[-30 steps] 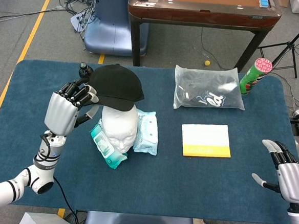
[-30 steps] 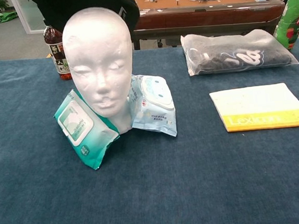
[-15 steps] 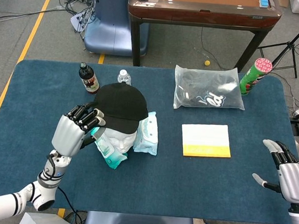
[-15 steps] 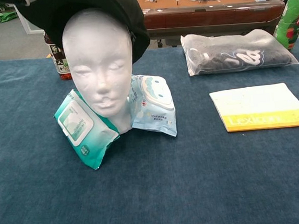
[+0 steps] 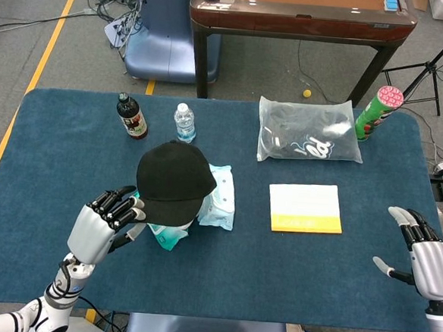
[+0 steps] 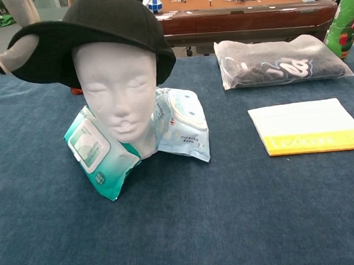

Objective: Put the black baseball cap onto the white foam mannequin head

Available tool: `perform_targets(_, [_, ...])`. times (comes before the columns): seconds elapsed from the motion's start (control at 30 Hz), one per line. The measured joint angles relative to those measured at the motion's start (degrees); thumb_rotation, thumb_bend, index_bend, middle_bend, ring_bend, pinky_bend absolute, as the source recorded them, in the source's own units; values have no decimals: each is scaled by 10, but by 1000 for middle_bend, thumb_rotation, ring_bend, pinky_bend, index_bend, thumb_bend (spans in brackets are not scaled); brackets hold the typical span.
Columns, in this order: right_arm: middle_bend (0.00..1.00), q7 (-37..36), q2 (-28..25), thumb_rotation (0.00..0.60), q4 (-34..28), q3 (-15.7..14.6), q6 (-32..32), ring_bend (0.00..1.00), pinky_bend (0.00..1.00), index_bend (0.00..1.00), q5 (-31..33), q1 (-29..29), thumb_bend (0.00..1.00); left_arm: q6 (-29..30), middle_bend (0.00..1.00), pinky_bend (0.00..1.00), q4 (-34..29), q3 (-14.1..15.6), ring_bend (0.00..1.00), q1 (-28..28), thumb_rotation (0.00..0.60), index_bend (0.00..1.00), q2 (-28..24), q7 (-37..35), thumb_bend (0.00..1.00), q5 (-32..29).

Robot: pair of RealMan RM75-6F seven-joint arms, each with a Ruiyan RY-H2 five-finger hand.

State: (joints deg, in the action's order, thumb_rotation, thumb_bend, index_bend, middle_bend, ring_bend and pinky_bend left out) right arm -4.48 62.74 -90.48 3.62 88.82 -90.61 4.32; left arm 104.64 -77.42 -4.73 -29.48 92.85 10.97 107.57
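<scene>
The black baseball cap (image 5: 173, 179) sits on top of the white foam mannequin head (image 6: 119, 94), its brim sticking out to the left over the face in the chest view. My left hand (image 5: 103, 223) pinches the brim's edge; its thumb (image 6: 14, 52) shows against the cap (image 6: 96, 25) at the left of the chest view. From above, the cap hides nearly all of the mannequin head. My right hand (image 5: 426, 258) hangs open above the table's near right corner, holding nothing.
A teal wipes pack (image 6: 95, 153) and a light blue one (image 6: 182, 123) lean against the head's base. A yellow-white book (image 5: 304, 207), a plastic bag of dark clothing (image 5: 309, 133), a green can (image 5: 377, 108) and two bottles (image 5: 132, 116) (image 5: 183, 122) stand on the blue table (image 5: 55, 154).
My left hand brought the cap toward me and down, from above and behind the mannequin head onto its crown. The two bottles are now uncovered. The right hand stayed still.
</scene>
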Motion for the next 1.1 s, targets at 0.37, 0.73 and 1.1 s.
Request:
perform_targets(0.37, [179,4,1,600,-1,0,1,119,304,134,-1,0,0,2,511,486,13,17,298,25,600,394,15,5,380,23])
perform_targets(0.73, [179,1,0,600,0,0,0,119,303,134,1,0,0,-15,390,460,-6,12,256,36,600,149,10,4,165,13])
perform_targets(1.1, [179,4,1,600,-1,1,1,119,303,134,2,-1,0,-51,209,370,-78,28,165,71,600,65,-48,69,87,-15])
